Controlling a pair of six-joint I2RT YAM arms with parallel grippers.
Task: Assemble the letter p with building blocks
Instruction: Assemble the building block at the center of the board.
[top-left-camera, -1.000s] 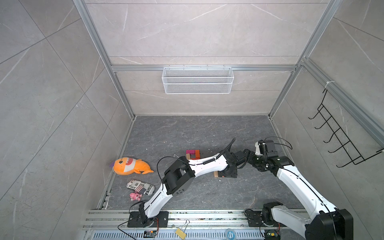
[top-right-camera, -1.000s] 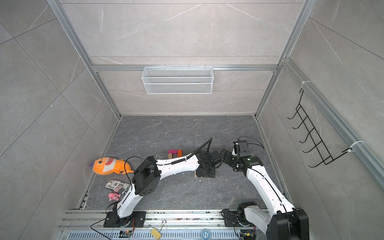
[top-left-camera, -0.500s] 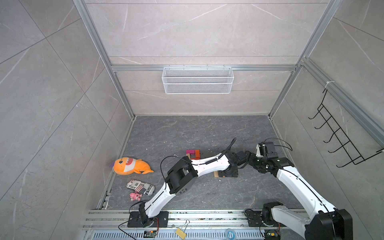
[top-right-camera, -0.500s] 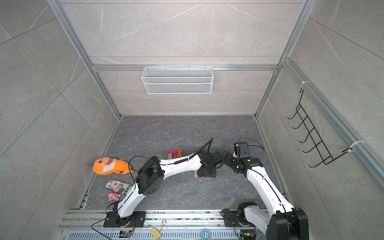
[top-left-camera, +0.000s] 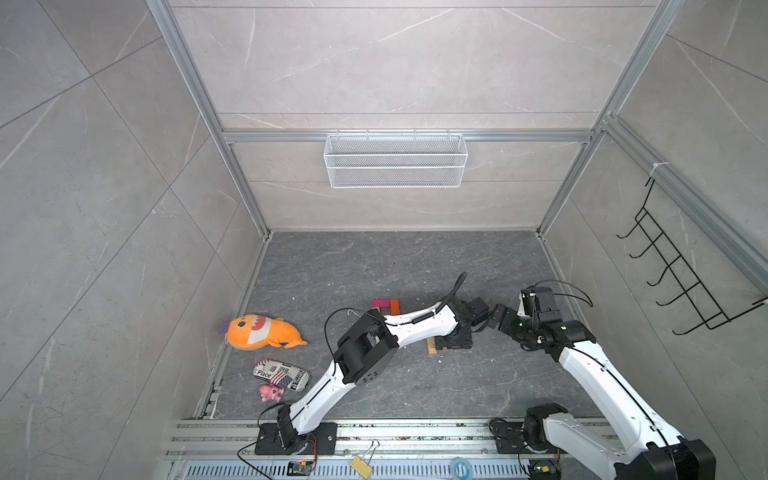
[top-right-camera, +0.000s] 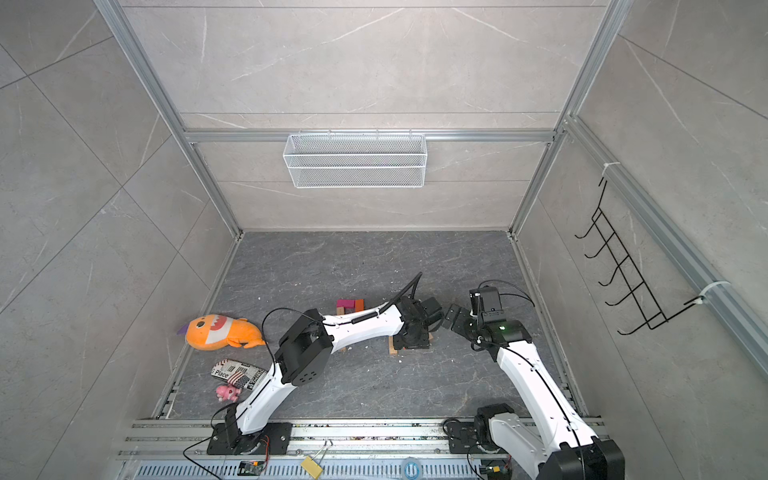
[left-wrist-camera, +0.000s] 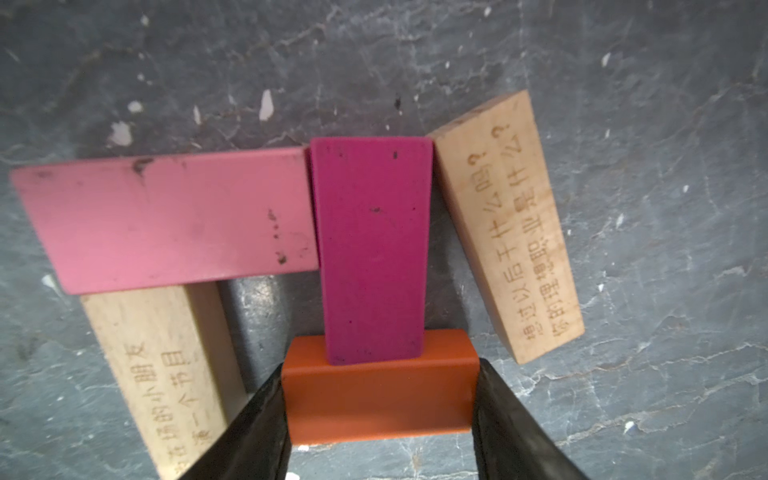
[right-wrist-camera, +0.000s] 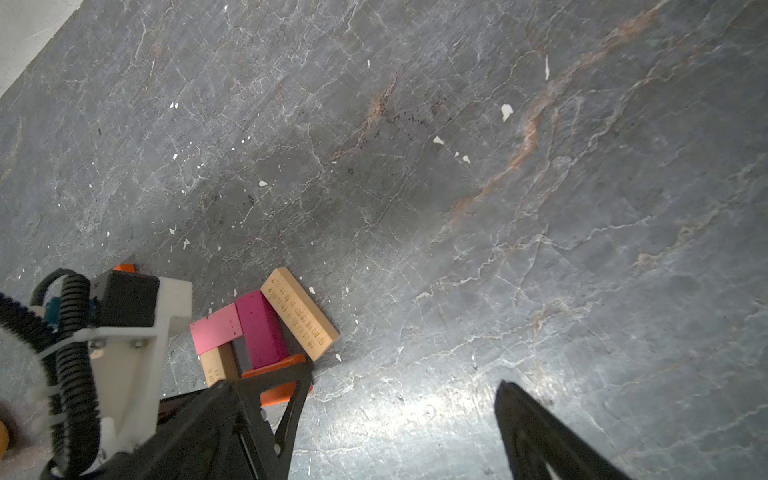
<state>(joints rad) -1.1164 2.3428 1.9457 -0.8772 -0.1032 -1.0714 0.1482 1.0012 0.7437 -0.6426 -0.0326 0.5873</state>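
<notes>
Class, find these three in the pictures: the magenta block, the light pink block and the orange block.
magenta block (left-wrist-camera: 372, 249): left wrist view, middle of its top face.
light pink block (left-wrist-camera: 166, 220): left wrist view, middle of its top face.
orange block (left-wrist-camera: 378, 399): left wrist view, side face turned to the camera.

Dark grey stone floor, building blocks lying flat, orange plush fish, printed pouch, pink toy.

A pink block, a magenta block and an orange block are showing plain paint; tan blocks are carrying engraved characters; the tabletop is showing dark grey with pale veins.
</notes>
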